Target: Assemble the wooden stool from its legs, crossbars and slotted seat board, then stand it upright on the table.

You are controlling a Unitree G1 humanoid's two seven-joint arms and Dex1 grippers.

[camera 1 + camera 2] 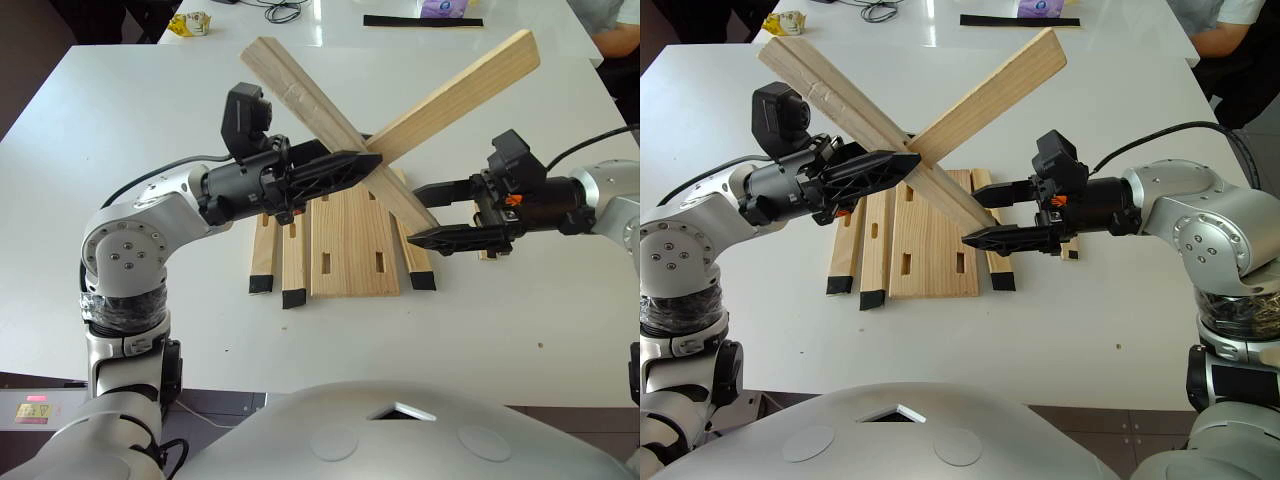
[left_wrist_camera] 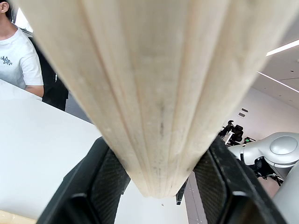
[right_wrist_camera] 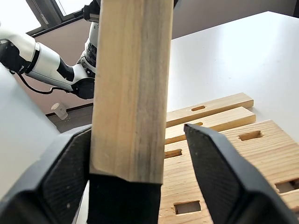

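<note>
Left hand clenches one leg, right hand straddles its foot end unclenched, a crossbar meeting the leg over the seat board.

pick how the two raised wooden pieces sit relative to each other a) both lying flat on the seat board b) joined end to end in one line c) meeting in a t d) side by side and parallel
c: the crossbar rises toward the robot's right from the black-footed leg clamped in the left gripper, making a t above the slotted seat board.
</note>
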